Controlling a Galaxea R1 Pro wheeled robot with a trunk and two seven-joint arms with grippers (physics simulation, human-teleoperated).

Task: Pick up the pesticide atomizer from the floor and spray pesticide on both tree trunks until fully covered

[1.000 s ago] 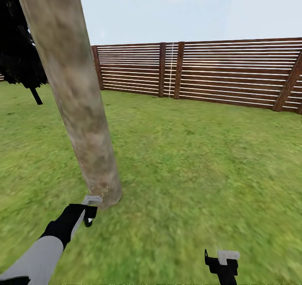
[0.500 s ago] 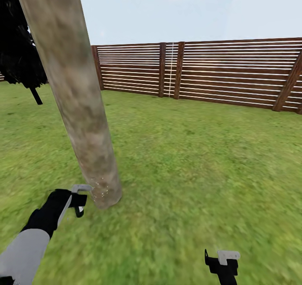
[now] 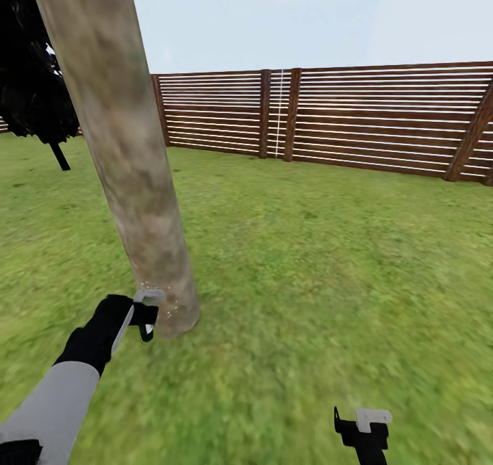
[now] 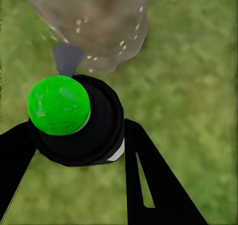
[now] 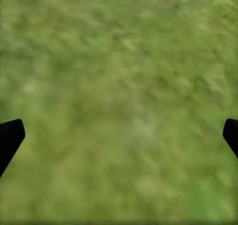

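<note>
I am spraying the first trunk (image 3: 130,170). My left fingers (image 4: 134,165) grip the atomizer (image 4: 74,118), nozzle almost touching the trunk base, where pale specks (image 4: 121,43) show. Right fingers (image 5: 10,138) hang open, empty. Next I should probably aim higher.

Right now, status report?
Left gripper shut on atomizer, nozzle at trunk base. Pesticide specks low only. Right gripper open, empty. Nothing blocking.
</note>
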